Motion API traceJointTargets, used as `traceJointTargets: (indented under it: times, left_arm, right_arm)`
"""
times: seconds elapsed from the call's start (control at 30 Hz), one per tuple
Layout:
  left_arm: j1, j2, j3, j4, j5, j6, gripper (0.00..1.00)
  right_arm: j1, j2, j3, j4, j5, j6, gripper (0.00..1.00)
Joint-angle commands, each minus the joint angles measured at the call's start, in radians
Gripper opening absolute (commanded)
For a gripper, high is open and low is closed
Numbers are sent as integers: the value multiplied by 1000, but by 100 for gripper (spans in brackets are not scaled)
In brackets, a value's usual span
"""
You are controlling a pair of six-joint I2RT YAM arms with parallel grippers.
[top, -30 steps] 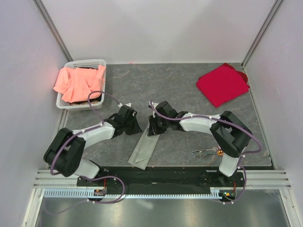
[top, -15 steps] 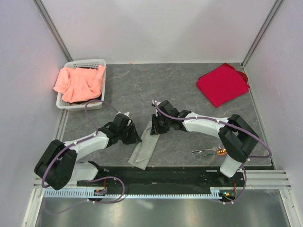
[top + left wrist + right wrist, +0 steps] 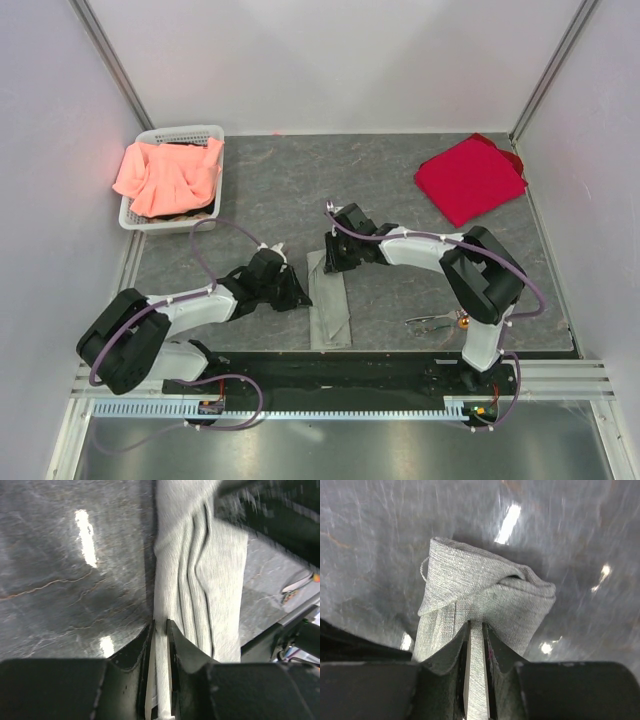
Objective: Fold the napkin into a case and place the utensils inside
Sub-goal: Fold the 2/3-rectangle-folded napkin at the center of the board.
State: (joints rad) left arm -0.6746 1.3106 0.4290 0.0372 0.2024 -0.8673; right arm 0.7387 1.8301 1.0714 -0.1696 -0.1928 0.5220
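napkin, folded into a narrow strip, lies mid-table near the arms; left gripper pinches its long edge, right gripper clamps its far end, utensils well apart at right.

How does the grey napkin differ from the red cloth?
The napkin is a narrow grey-green strip near the arms; the red cloth is a broader bright patch far right. The left gripper and right gripper pinch the napkin; the red cloth lies untouched. Both are folded fabric on the table.
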Motion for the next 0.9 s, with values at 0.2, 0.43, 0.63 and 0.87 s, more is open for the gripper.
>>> traceJointTargets:
  times: [0.2,0.43,0.63,0.87]
  left_arm:
    - [-6,-164,-1,-82,-3,-38,24]
    - [-19,-149,-61,-14,54,-98,25]
    - [-86,-85,-47,15,49,-110,30]
    - [-129,-79,-95,82,28,-167,28]
  right_arm:
    - [69,-72,107,-259,134,-137,41]
    - [200,-104,81,-350,226,-31,47]
    - [238,-166,52,-366,254,41,52]
    - [298,-149,25,-347,257,84,50]
